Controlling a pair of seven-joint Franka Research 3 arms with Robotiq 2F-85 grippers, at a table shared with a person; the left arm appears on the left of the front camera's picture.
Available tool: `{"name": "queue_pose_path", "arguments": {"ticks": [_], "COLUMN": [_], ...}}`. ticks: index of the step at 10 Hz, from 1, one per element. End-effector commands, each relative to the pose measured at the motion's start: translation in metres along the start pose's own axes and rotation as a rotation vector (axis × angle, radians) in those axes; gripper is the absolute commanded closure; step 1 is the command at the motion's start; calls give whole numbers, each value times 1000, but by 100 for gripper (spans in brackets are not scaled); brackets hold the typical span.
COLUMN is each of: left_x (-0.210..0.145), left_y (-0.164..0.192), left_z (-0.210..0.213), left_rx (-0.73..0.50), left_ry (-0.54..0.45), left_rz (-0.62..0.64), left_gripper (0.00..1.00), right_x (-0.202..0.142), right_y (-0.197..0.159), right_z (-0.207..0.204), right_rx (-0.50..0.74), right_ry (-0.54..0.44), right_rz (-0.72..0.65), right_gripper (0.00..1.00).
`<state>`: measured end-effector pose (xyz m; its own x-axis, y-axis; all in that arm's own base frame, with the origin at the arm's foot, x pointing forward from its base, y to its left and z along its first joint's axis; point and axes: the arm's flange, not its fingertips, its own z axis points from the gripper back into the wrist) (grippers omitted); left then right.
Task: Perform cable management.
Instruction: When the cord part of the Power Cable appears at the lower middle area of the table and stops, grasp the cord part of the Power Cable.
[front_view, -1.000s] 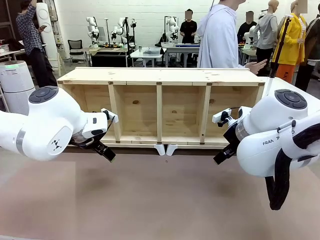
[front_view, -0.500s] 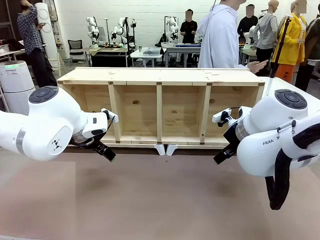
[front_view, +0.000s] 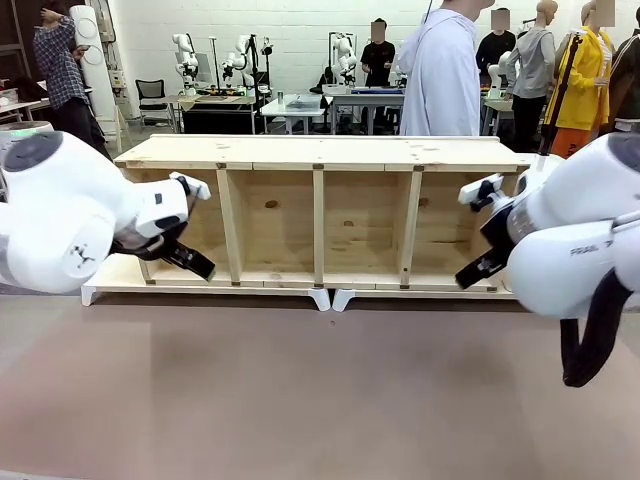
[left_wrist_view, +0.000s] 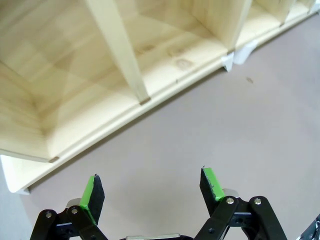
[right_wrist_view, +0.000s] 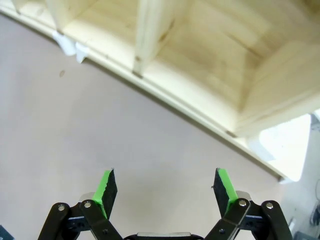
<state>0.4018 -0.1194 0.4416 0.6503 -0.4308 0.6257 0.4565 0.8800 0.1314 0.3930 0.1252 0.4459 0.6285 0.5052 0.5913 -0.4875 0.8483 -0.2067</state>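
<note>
Above the brown table (front_view: 320, 400), the left gripper (left_wrist_view: 150, 187) and right gripper (right_wrist_view: 167, 185) both hang spread and empty, facing the wooden shelf (front_view: 320, 152). Where the cable lies I cannot tell. This looks like the opening step, and the next move is for both arms to keep rising and drawing apart.

the left pincer (front_view: 203, 270) and right pincer (front_view: 468, 277) hang before a wooden shelf (front_view: 320, 152).

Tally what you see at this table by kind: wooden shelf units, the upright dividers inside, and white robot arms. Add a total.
wooden shelf unit: 1
upright dividers: 3
white robot arms: 2
Total: 6
</note>
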Motion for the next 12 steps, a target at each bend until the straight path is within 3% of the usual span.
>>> {"name": "queue_pose_path", "arguments": {"ticks": [1,7,11,12], "left_x": [-78,-163,-179,-9], "left_y": [1,10,0,79], "left_z": [46,138,153,191], "left_rx": [2,108,132,118], "left_ry": [-26,-121,-176,-156], "left_rz": [19,86,55,98], "left_gripper": [0,0,0,0], "right_x": [-56,-100,-115,-115], "right_y": [8,16,26,29], "right_z": [51,138,153,154], "right_rx": [-62,-158,-185,-176], "right_ry": [-14,-111,-105,-85], "right_rz": [-53,-98,-149,-157], "right_gripper": [0,0,0,0]}}
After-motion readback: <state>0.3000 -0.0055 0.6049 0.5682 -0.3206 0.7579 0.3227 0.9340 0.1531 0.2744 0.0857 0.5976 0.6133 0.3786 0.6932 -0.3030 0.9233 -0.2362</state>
